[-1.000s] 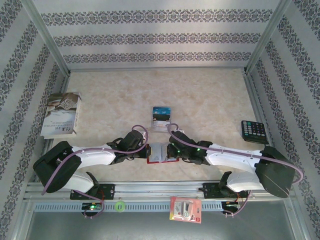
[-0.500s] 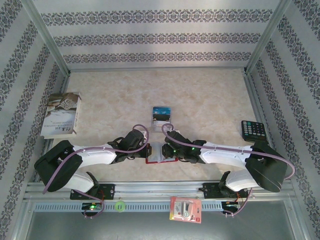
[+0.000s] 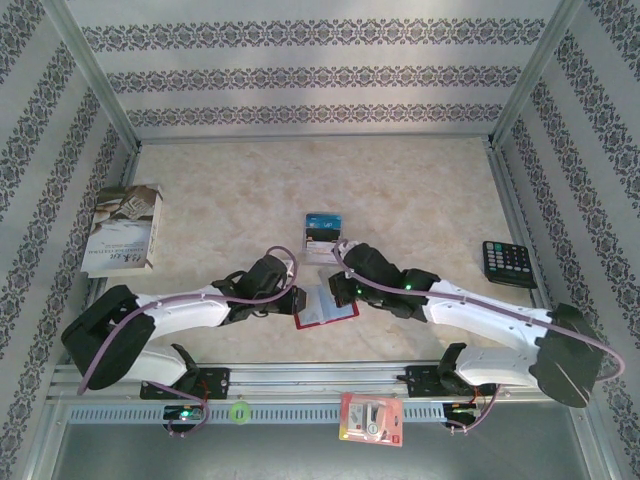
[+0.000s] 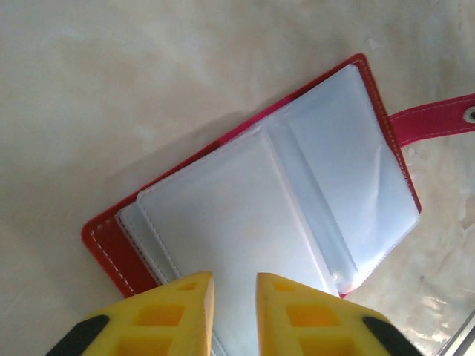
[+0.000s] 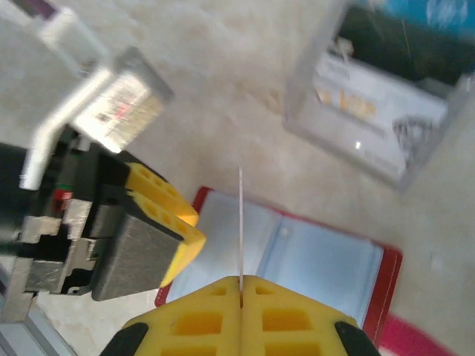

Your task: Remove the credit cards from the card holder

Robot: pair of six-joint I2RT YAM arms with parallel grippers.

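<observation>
1. Blur is smearing the right wrist view for you: the clear stand (image 5: pixel 386 111) at the upper right is showing dark and teal smudges and a pale card inside, and you cannot tell how many cards are sitting in it.
2. You are seeing the credit card (image 5: pixel 240 222) edge-on, as a thin pale line rising from the seam of the right claw (image 5: pixel 241 285); its face and colour are staying hidden from you.
3. The right claw is clenching on that card, its yellow fingers pressing flat together.
4. The card holder (image 4: pixel 297 193) is lying open and flat on the surface (image 3: pixel 420 190), toward the near side and between the two claws. Its lower corner is disappearing behind the yellow fingers (image 4: pixel 178 311) in the left wrist view, and its red snap tab (image 4: pixel 434 120) is being cut off at the right border.
5. The holder's clear pockets are looking pale and glossy, so you cannot tell whether any card is sitting in them.
6. The left claw (image 4: pixel 234 289) is hovering just over the holder's left edge, released and holding nothing, its fingers standing a narrow gap apart.
7. From above, both arms are stretching low and inward from the outer corners, and the wrists are nearly meeting over the holder, with the right wrist covering part of its far edge.
8. The calculator (image 3: pixel 510 262) is lying well apart, by the right wall.
</observation>
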